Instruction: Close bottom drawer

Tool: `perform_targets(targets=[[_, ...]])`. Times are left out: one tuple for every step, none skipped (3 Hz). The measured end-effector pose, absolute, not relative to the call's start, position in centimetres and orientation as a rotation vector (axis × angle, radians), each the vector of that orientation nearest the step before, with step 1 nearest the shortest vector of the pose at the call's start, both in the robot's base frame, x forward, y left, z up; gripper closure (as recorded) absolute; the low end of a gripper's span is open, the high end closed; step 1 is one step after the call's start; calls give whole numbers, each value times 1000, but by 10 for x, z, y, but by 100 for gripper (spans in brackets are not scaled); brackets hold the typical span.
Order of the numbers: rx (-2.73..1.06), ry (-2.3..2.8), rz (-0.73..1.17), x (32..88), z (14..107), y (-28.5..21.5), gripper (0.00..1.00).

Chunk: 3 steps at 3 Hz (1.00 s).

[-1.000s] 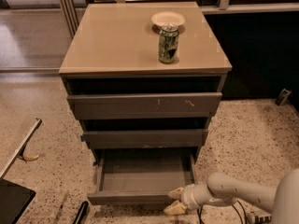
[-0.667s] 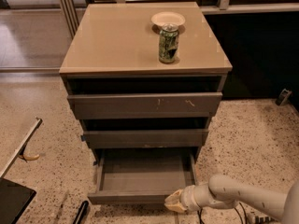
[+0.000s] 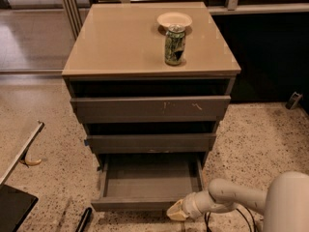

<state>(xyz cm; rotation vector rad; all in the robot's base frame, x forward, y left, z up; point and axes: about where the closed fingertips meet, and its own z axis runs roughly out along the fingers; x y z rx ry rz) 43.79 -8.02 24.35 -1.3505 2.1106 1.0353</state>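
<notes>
Centre of view, on a speckled terrazzo floor: one bench, a tan-topped cabinet of three dark grey-brown drawers, seen from above and in front. Top drawer front: widest and tallest, pale scratch marks right of its middle, standing slightly out from the carcass with a dark gap above it. Middle drawer front: mid-sized, plain, also a little proud of the carcass. Bottom drawer: lowest and narrowest, a shallow box pulled well out toward the camera, inner floor and both side walls exposed, slim handleless front nearest the viewer and close to the floor. Robot arm: pale, rounded, entering from the lower right corner and reaching leftward, low over the floor. Gripper: pale yellowish tip at the arm's end, at the right end of the bottom drawer's front, on its outer side; contact cannot be confirmed, and whether it is apart or together cannot be told. Drink can: green and white, upright on the bench top, right of centre. Bowl: small, pale, shallow, directly behind the can and just beside it. Lower left: dark flat panel cut by the frame edge; pale slanted bar; small curved yellow-brown item on the floor beside the bar. Right edge: small dark object on the floor.
</notes>
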Motion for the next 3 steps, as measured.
perform_targets(targets=[[-1347, 2145, 1090, 450, 209, -77, 100], [-1333, 2163, 1095, 471, 190, -76, 81], [-1322, 2165, 1077, 483, 189, -78, 58]])
